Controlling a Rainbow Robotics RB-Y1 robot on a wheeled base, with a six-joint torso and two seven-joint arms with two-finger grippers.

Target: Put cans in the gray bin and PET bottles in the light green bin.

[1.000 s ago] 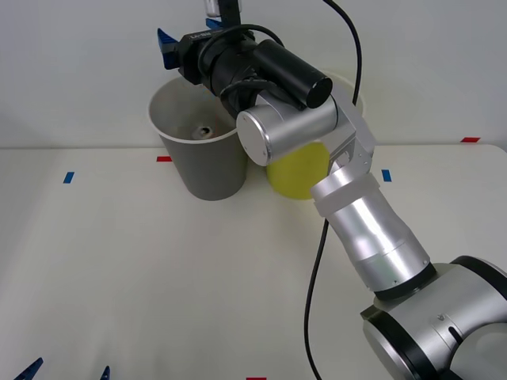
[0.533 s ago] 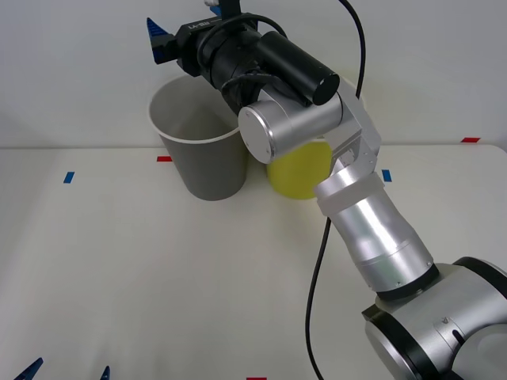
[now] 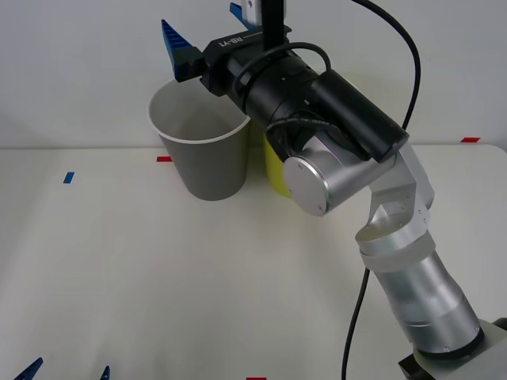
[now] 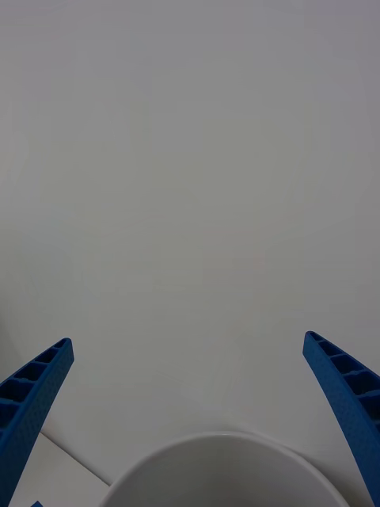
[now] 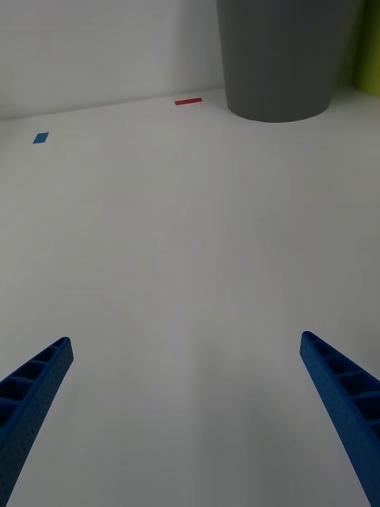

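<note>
The gray bin (image 3: 203, 154) stands upright at the back of the white table, its white inside showing nothing from here. My right gripper (image 3: 207, 30) hovers just above its rim, blue fingers open and empty. In the right wrist view the open right gripper (image 4: 187, 341) faces the wall, with the gray bin's white rim (image 4: 226, 440) below it. The light green bin (image 3: 272, 169) is a sliver behind the right arm. The gray bin (image 5: 281, 55) and the light green bin (image 5: 370, 40) stand far from the open left gripper (image 5: 186, 341). My left gripper (image 3: 67, 370) is parked at the front left. The cans and PET bottles are out of view.
Red tape (image 3: 164, 158) and blue tape (image 3: 69, 176) mark the table left of the gray bin, and more red tape (image 3: 470, 139) lies at the far right. A black cable (image 3: 354, 317) hangs along the right arm. Bare tabletop lies in front of the bins.
The right gripper has risen above the gray bin and the arm has swung over to the right. The can seen inside the gray bin one second ago no longer shows.
</note>
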